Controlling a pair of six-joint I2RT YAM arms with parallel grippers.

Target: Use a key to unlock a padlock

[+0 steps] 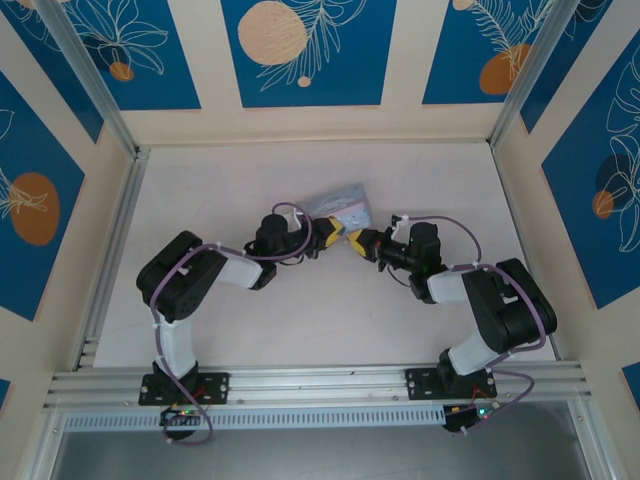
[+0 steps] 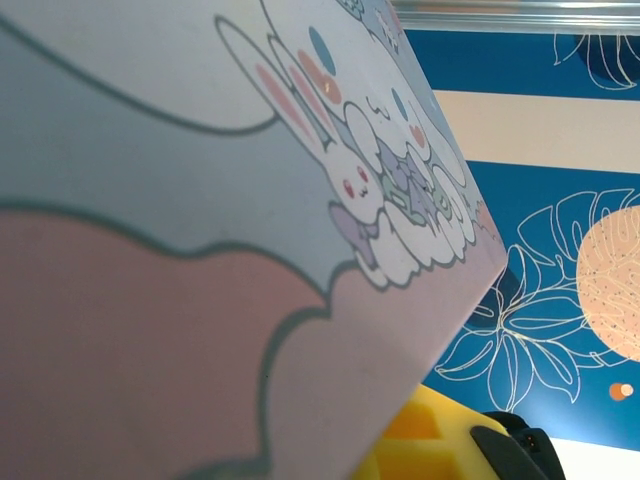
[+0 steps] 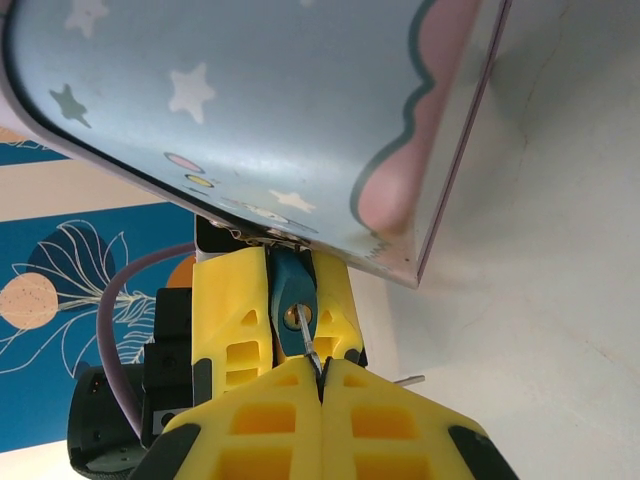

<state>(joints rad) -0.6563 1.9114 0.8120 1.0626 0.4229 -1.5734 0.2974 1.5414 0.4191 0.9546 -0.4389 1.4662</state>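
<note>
In the right wrist view the small blue-tinted padlock point(image 3: 290, 290) sits squeezed between the two yellow fingers point(image 3: 235, 310) of my left gripper point(image 1: 330, 236), its brass keyhole facing the camera. The thin metal key point(image 3: 312, 352) is pinched in my right gripper point(image 3: 321, 382), which is shut on it, and the key's tip is in the keyhole. From above, my right gripper point(image 1: 358, 243) meets the left one tip to tip at mid-table. The padlock's top is hidden by the tin.
The pale blue tin point(image 1: 340, 205) with cartoon rabbits stands on the table behind both grippers, close to the lens point(image 2: 250, 200) in the left wrist view and also point(image 3: 250, 110) in the right one. A small metal stub point(image 3: 410, 380) pokes out beside my right finger.
</note>
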